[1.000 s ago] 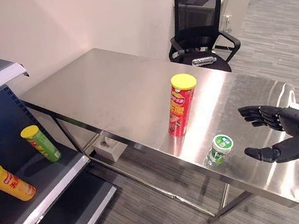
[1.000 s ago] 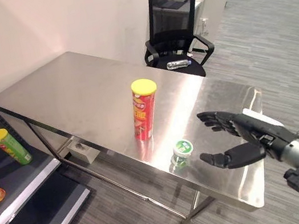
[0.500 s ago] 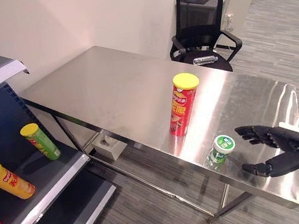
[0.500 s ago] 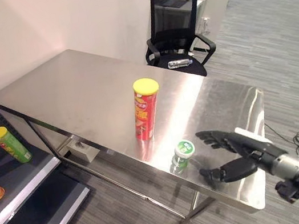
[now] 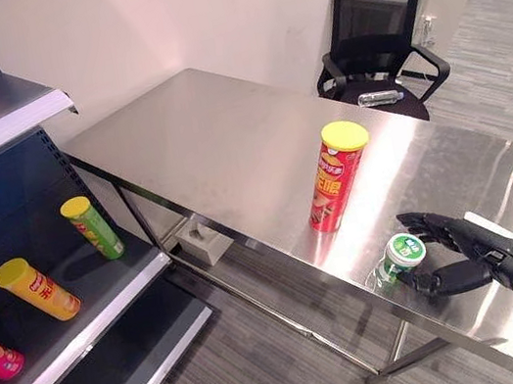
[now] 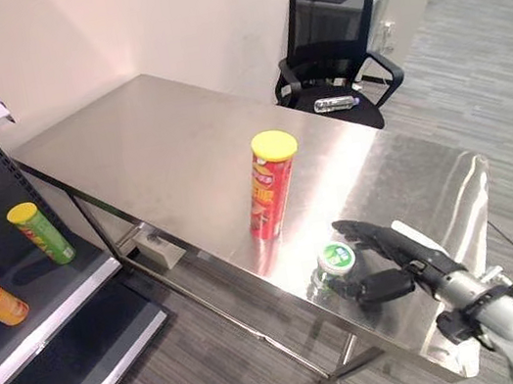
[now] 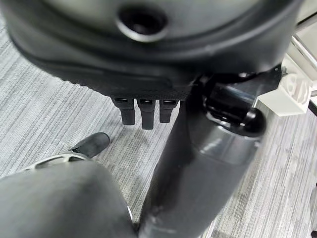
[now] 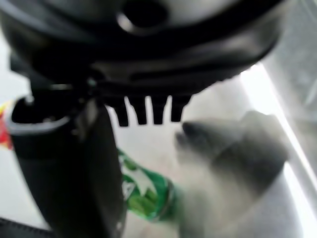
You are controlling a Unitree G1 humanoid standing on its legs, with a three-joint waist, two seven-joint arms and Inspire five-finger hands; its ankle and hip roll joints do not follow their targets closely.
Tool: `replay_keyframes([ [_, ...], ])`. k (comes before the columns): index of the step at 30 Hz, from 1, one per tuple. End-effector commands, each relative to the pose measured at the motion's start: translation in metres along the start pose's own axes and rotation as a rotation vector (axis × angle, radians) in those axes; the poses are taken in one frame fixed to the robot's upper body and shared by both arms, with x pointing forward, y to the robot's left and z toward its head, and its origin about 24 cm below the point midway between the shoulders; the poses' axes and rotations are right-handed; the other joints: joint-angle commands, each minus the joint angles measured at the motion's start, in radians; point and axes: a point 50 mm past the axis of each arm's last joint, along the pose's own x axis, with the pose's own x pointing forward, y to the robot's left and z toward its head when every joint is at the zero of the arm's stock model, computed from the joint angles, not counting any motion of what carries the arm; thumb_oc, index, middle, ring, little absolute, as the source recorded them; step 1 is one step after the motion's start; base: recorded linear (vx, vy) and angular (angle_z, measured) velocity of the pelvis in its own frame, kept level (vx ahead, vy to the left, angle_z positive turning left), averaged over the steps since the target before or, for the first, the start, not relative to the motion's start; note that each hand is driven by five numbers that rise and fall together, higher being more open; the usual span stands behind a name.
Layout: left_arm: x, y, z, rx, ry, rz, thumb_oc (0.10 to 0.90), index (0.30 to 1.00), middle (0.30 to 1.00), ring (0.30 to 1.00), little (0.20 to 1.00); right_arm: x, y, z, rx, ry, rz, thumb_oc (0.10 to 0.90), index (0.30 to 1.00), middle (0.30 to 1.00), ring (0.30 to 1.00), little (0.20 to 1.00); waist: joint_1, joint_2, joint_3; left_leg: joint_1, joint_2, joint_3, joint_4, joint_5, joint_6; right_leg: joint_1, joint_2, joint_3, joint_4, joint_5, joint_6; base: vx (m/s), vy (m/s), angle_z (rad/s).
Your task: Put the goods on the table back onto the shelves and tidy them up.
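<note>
Low in the right of the frame, the right hand (image 5: 466,252) is reaching around the small green-lidded cup (image 5: 399,258) near the front edge of the steel table (image 5: 219,149). Its fingers are spread wide on the far side and its thumb on the near side, holding nothing, presumably bracketing the cup for a grasp. The tall red can (image 5: 335,176) is standing just behind, mid-frame, waiting for the shelves (image 5: 80,318) at left.

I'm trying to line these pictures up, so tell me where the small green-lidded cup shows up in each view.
Left eye view: green-lidded cup near the table's front edge, between the right hand's thumb and fingers.
Right eye view: cup at the same edge, beside that hand.
Left wrist view: not in it.
Right wrist view: green cup just past the thumb.
Shared landmark: the red can standing behind it.
</note>
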Motion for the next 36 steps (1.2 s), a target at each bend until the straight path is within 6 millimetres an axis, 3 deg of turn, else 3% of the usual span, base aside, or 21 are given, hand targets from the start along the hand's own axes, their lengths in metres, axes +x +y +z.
replay_keyframes([
  [1, 0.005, 0.011, 0.035, 0.043, -0.117, 0.030, 0.800, 0.900, 0.900, 0.900, 0.900, 0.008, -0.032, 0.050, -0.103, -0.260, -0.160, 0.800, 0.900, 0.900, 0.900, 0.900, 0.022, 0.000, 0.008, -0.016, 0.067, 0.056, 0.004, 0.031, -0.030, 0.062, -0.037, 0.002, 0.006, -0.030, 0.062, 0.00, -0.002, 0.04],
  [17, 0.005, 0.011, 0.035, 0.042, -0.117, 0.032, 0.800, 0.900, 0.900, 0.900, 0.900, 0.010, -0.030, 0.049, -0.096, -0.265, -0.166, 0.800, 0.900, 0.900, 0.900, 0.900, 0.028, 0.001, 0.008, -0.014, 0.067, 0.053, 0.004, 0.030, -0.029, 0.064, -0.036, -0.001, 0.006, -0.032, 0.061, 0.00, 0.000, 0.00],
  [33, 0.004, 0.013, 0.036, 0.038, -0.122, 0.043, 0.800, 0.900, 0.900, 0.900, 0.900, 0.021, -0.012, 0.059, -0.067, -0.328, -0.106, 0.800, 0.900, 0.900, 0.900, 0.900, 0.049, -0.004, 0.007, -0.007, 0.068, 0.037, 0.004, 0.026, -0.028, 0.080, -0.033, -0.012, 0.007, -0.043, 0.057, 0.00, 0.000, 0.01],
  [34, 0.004, 0.013, 0.035, 0.037, -0.118, 0.043, 0.800, 0.900, 0.900, 0.900, 0.900, 0.021, -0.011, 0.061, -0.091, -0.334, -0.098, 0.400, 0.300, 0.300, 0.300, 0.300, 0.052, -0.005, 0.006, -0.006, 0.067, 0.035, 0.004, 0.024, -0.027, 0.081, -0.033, -0.014, 0.007, -0.044, 0.057, 0.00, 0.000, 0.00],
  [36, 0.004, 0.013, 0.035, 0.034, -0.122, 0.044, 0.800, 0.900, 0.900, 0.900, 0.900, 0.020, -0.012, 0.061, -0.096, -0.329, -0.103, 0.400, 0.300, 0.300, 0.300, 0.300, 0.053, -0.005, 0.006, -0.006, 0.066, 0.033, 0.004, 0.024, -0.027, 0.081, -0.033, -0.013, 0.007, -0.044, 0.057, 0.00, 0.001, 0.03],
])
